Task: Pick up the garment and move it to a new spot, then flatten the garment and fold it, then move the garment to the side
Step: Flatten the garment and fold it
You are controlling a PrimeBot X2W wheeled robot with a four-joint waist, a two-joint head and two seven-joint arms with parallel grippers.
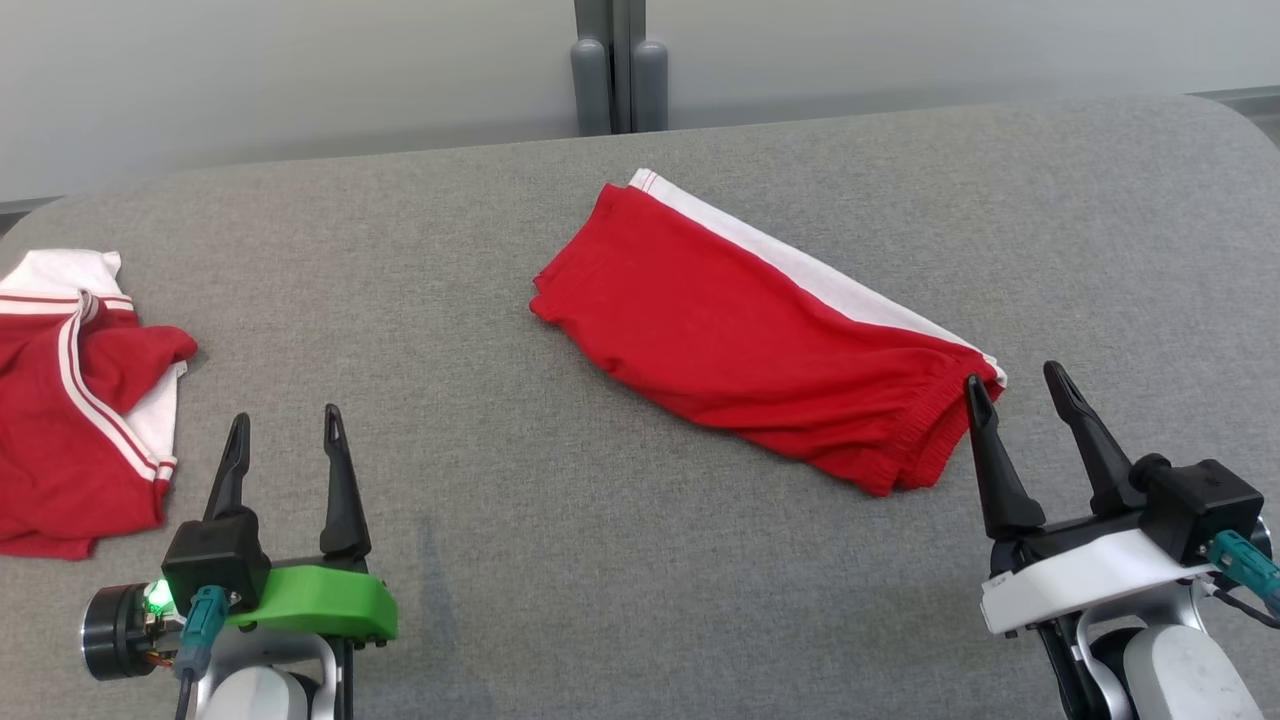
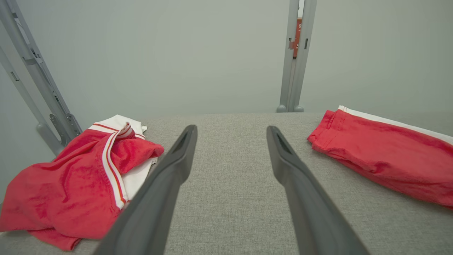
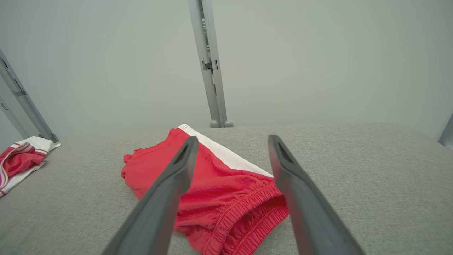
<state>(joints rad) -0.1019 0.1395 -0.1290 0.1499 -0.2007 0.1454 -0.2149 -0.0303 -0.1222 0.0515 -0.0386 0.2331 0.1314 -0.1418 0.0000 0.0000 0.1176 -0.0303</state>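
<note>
No legible text; only unreadable marks on a red sign (image 2: 298, 39) behind the grey posts (image 2: 287, 56)

a grey fabric table (image 1: 640, 520) stands against a pale wall (image 1: 250, 70) with a grey post (image 1: 612, 60).

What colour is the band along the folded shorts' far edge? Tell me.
White band, clearest in the head view.

Light is bright, soft and even throughout, without glare. Faint shadows edge the folded red garment (image 1: 740, 340) at its 6 o'clock side. In wrist views, frame posts (image 2: 35, 67) at 9 o'clock slant with lens distortion, and fingers (image 3: 152, 219) blur toward 6 o'clock.
</note>
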